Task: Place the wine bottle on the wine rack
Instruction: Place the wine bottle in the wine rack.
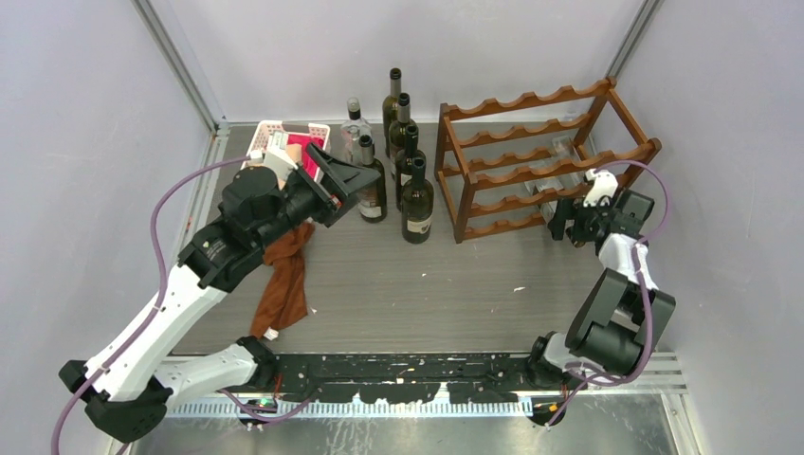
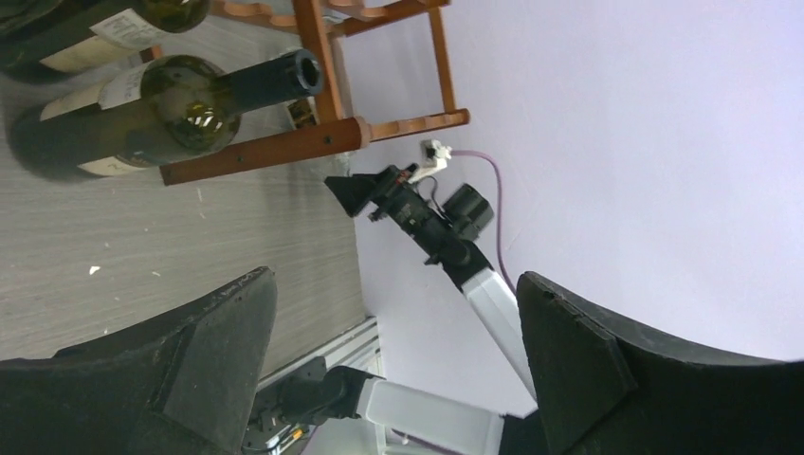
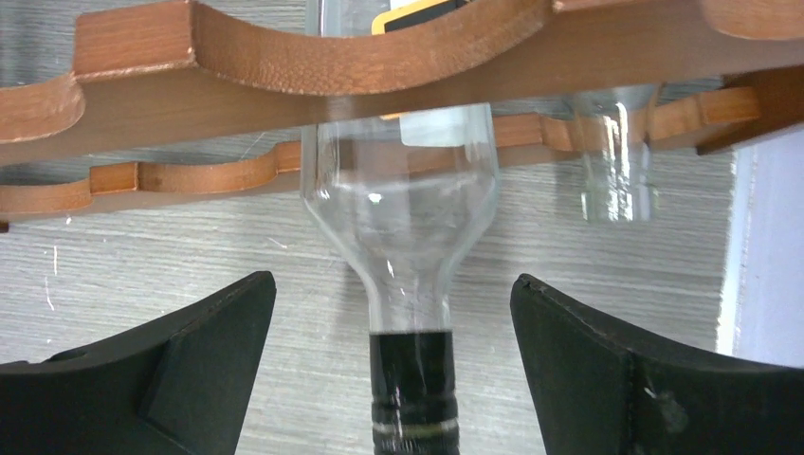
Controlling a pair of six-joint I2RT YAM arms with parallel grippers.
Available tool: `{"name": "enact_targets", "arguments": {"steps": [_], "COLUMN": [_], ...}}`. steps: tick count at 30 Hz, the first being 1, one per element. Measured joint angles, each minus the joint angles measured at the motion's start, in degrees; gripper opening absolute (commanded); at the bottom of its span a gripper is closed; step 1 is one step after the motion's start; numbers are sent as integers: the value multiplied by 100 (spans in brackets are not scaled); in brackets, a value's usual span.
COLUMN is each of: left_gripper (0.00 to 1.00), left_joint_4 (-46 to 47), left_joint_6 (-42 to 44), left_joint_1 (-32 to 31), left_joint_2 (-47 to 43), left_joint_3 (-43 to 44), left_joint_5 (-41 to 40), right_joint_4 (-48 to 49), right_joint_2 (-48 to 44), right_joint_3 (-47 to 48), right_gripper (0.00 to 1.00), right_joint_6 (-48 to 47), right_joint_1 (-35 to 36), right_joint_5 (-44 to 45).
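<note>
1. Clear glass wine bottle with a black-capped neck: lying on its side across the scalloped rails of the reddish-brown wooden wine rack, neck projecting toward the right arm, above the grey table. Placement judged complete.
2. Right fingers: spread wide either side of the neck, touching nothing. Hazard: clipping the cap during an off-line pull-back, rolling or dragging the bottle out of its scallop.
3. Second clear glass bottle: also in the rack, near the first; tier unclear. Hazard: a knock from any sideways swing.
4. Left fingers: spread, empty, raised close to the standing dark green bottles. Hazard: toppling one through a careless reach.
</note>
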Motion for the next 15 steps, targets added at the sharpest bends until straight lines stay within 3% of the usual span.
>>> {"name": "enact_targets", "arguments": {"steps": [15], "left_gripper": [96], "left_joint_4": [-291], "left_joint_6": [-417], "left_joint_1": [-184], "left_joint_2": [22], "left_joint_3": [210], "left_joint_5": [-461], "right_joint_4": [-1185], "right_joint_2": [-1012], "right_joint_3": [-9], "right_gripper": [100], "right_joint_6": [-570], "right_joint_1": [-815], "right_joint_5": [-481]}}
